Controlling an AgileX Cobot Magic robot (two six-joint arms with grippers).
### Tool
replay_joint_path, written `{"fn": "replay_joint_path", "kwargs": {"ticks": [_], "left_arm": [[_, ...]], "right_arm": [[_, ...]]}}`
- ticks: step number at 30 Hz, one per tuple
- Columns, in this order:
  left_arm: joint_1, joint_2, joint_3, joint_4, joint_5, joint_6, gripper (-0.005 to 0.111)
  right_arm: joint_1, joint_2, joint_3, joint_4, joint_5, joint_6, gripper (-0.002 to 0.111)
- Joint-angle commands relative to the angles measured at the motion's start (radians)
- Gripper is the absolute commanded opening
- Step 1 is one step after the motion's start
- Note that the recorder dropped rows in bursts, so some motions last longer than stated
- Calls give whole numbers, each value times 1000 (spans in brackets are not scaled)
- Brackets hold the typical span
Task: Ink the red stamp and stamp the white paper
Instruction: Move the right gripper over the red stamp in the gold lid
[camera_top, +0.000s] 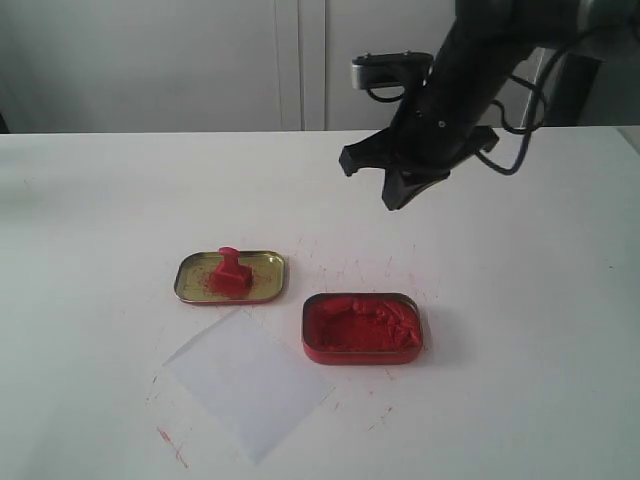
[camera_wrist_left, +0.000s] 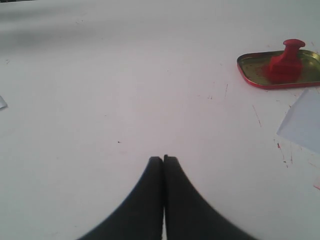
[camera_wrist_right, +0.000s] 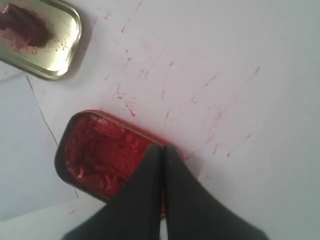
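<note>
The red stamp (camera_top: 230, 272) stands upright in the shallow gold lid (camera_top: 262, 290), left of the red ink tin (camera_top: 362, 327). In front of both lies the white paper (camera_top: 247, 380), and I see no mark on it. My right gripper (camera_top: 393, 200) hangs shut and empty high above the table, behind the ink tin. In the right wrist view its shut fingertips (camera_wrist_right: 163, 148) hang over the edge of the ink tin (camera_wrist_right: 95, 150), with the stamp (camera_wrist_right: 22, 27) far off. My left gripper (camera_wrist_left: 163, 158) is shut and empty over bare table, away from the stamp (camera_wrist_left: 286, 62) and the paper (camera_wrist_left: 305, 122).
Red ink specks and streaks (camera_wrist_right: 150, 75) mark the white tabletop around the tins. White cabinet doors (camera_top: 300, 60) stand behind the table's far edge. The left arm does not show in the exterior view.
</note>
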Motion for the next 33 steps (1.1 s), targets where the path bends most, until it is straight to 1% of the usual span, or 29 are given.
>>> {"fn": "replay_joint_path", "kwargs": {"ticks": [1,12,17,23,33], "left_arm": [[4,-5,5,-10,-1,-1,0],[4,-5,5,-10,-1,-1,0],[4,-5,5,-10,-1,-1,0],[4,-5,5,-10,-1,-1,0],[4,-5,5,-10,-1,-1,0]], "right_arm": [[39,63,-99,-17,33,7,0],[136,212,-293,-24,44,4,0],[188,276,-377,-64,44,-9,0],[246,333,-466,-69,14,-116,0],[308,368,-481,-60,-60,-301,0]]}}
